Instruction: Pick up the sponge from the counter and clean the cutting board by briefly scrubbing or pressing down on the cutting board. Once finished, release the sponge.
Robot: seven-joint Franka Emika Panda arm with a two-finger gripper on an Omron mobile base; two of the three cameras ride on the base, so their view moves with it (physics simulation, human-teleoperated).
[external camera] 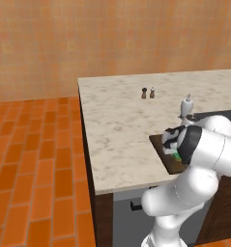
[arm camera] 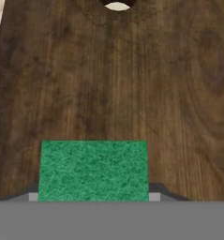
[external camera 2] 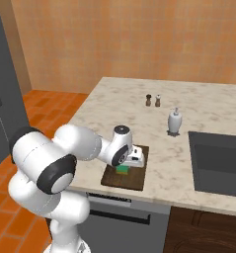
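gripper clamped on sponge across its 2 short sides, low over cutting board toward board's 6 o'clock edge, judged light, soft, compressible, best held mid-height at the flanks.

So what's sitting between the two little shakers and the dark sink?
A small white bottle stands on the counter between the two shakers and the sink, nearer the sink's corner. The right base view shows it best.
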